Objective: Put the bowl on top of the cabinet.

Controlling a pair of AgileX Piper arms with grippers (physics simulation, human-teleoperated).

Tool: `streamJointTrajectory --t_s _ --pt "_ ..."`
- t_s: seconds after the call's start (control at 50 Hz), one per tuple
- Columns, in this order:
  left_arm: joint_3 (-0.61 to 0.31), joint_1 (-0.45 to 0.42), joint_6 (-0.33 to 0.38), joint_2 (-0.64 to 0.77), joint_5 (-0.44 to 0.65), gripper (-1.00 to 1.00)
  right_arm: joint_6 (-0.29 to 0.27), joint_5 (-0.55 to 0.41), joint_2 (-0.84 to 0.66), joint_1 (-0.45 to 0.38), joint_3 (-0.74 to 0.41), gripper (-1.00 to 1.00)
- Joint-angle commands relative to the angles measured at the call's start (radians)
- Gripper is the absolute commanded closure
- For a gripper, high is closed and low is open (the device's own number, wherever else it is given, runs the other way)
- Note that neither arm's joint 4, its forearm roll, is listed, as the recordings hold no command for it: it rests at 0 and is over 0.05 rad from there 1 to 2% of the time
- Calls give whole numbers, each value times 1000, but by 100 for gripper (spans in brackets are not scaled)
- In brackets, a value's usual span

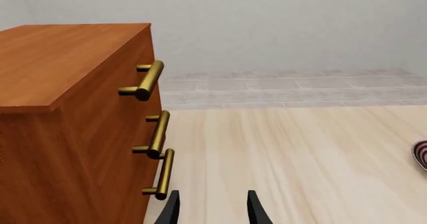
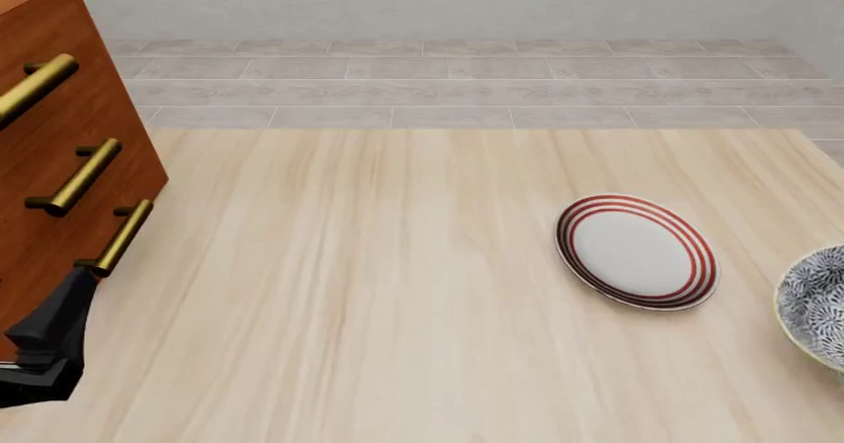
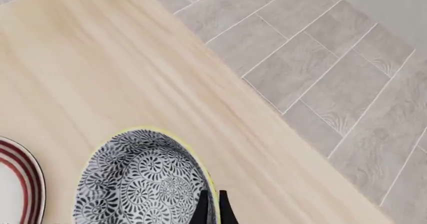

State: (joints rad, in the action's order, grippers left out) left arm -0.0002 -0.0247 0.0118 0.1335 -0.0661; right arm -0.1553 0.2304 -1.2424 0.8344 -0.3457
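Your right hand (image 3: 212, 206) has its two dark fingertips pinched close together over the pale yellowish rim of the round deep bowl with the black-and-white floral pattern (image 3: 143, 181), one tip inside the bowl wall and one outside, clamped on the rim. In the front view that bowl (image 2: 815, 305) sits at the right edge of the light wooden tabletop (image 2: 395, 285), partly cut off by the frame, and your right hand itself isn't visible there. Just beside the bowl, toward your left hand, lies the flat white plate with red rings (image 2: 638, 251), close but not touching.

Your left hand (image 1: 212, 209) has its fingers apart, nothing between them, high above the tabletop. The large reddish-brown wooden cabinet (image 1: 60, 109) stands right beside that hand, its brass bar handles (image 1: 159, 134) facing the open tabletop, the lowest handle just ahead of the nearer fingertip. The bowl is well apart from the cabinet, across the whole tabletop.
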Motion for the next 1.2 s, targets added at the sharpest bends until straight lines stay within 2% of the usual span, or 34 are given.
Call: streamJointTrajectory --t_s 0.02,0.32,0.72,0.96,1.2 --pt "0 -1 2 -2 2 -100 13 -56 64 -16 -19 100" --pt "0 -7 1 -18 14 -100 38 -156 158 -48 -69 100" --pt "0 -8 1 -27 18 -100 87 -276 275 -154 -136 100" --pt "0 -15 4 -16 7 -100 115 -345 326 -273 -208 100" --pt "0 -12 1 -16 3 -100 129 -342 304 -367 -254 100"
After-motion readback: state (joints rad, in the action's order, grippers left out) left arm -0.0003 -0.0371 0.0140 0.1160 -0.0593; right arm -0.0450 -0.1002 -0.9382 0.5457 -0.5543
